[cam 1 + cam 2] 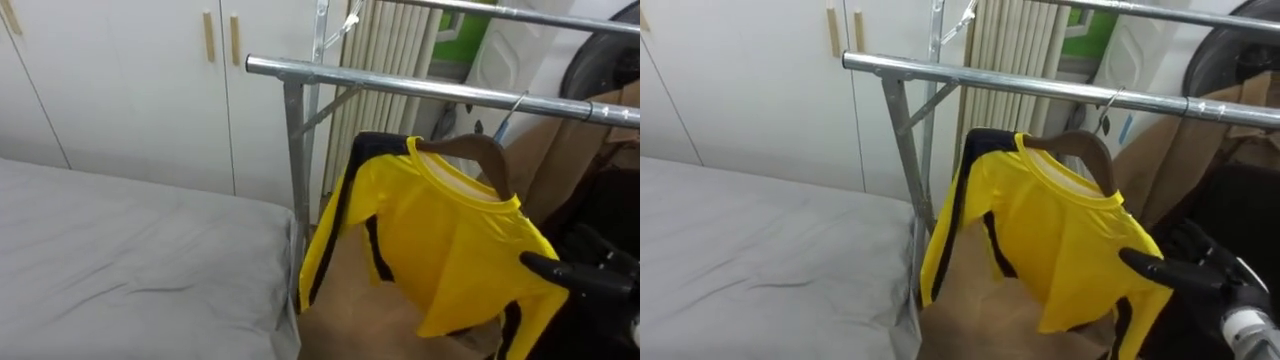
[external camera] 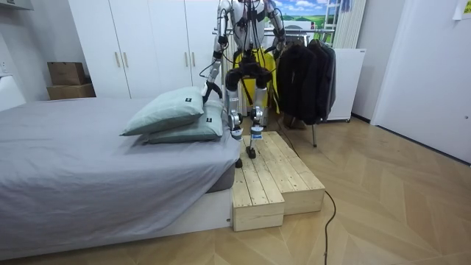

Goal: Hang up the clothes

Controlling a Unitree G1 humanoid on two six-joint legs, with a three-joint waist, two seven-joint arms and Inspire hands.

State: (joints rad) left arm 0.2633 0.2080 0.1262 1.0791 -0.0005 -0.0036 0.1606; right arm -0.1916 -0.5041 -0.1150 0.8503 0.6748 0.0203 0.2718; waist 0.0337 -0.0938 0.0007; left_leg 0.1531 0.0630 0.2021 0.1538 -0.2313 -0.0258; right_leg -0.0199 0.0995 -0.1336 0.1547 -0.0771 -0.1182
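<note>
A yellow shirt (image 1: 450,240) with dark trim hangs on a wooden hanger (image 1: 470,150). The hanger's wire hook sits over the metal rail (image 1: 400,85) of the clothes rack. My right hand (image 1: 585,275) comes in from the lower right, its dark fingers held straight against the shirt's right shoulder and sleeve, curled round nothing. In the room view I stand on a wooden platform (image 2: 272,177) facing the rack, and my left hand (image 2: 208,90) hangs low at my side near the pillows.
The grey bed (image 1: 120,250) fills the left, up against the rack's upright post (image 1: 295,180). White wardrobe doors (image 1: 130,80) stand behind it. Dark garments (image 2: 309,70) hang further right on the rack. Two pillows (image 2: 169,114) lie on the bed.
</note>
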